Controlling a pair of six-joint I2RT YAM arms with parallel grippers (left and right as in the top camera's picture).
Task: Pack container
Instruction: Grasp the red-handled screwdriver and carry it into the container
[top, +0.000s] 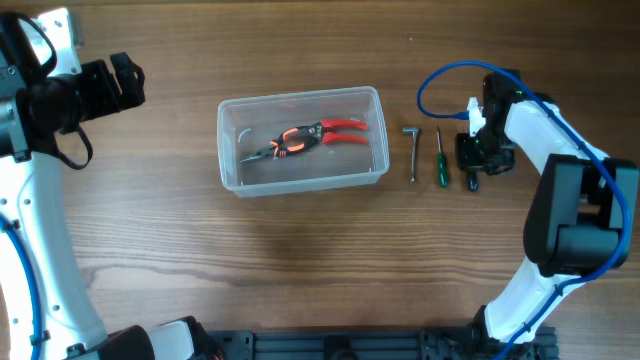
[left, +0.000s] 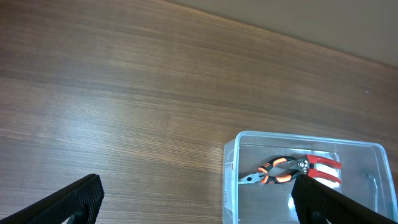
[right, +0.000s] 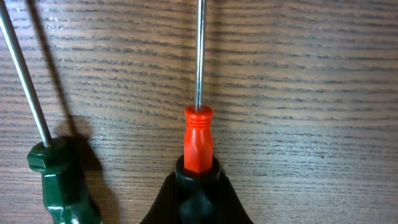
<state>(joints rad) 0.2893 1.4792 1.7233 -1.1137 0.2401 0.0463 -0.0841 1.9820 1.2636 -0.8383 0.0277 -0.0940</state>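
The clear plastic container (top: 228, 150) stands mid-table and holds orange-and-black pliers (top: 285, 143) and red-handled snips (top: 343, 128). It also shows in the left wrist view (left: 231, 168), with the pliers (left: 273, 171) inside. My left gripper (top: 125, 80) is open and empty, up at the far left, away from the container; its fingers frame the left wrist view (left: 199, 205). My right gripper (top: 474, 160) is right of the container, shut on an orange-handled screwdriver (right: 198, 140) low over the table, its shaft pointing away from the gripper (right: 198, 193).
A green-handled screwdriver (top: 440, 165) lies just left of my right gripper and also shows in the right wrist view (right: 59, 180). An L-shaped metal key (top: 413, 150) lies between it and the container. The table is brown wood.
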